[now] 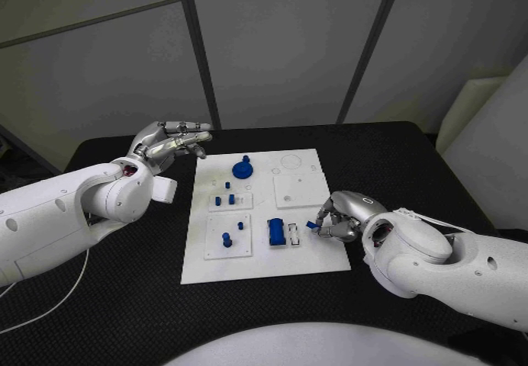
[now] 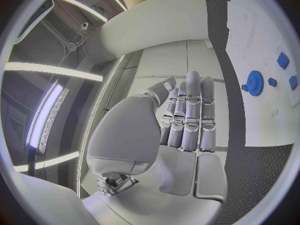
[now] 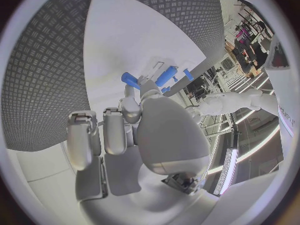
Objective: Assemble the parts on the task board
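Part (image 1: 313,226) half hidden in right robot hand (image 1: 343,217) fingers

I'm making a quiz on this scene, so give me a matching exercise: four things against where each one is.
Things:
1. left hand
2. right hand
3. blue gear
4. task board

Places:
A. far part of the board
B. middle of the black table
C. raised beyond the board's far-left corner
D. at the board's right edge, a small blue part at its fingertips

Pairs: 1-C, 2-D, 3-A, 4-B

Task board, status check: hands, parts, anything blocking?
Left hand open, off the task board's far left corner. Right hand pinching a small blue part beside the blue block. Nothing blocking.
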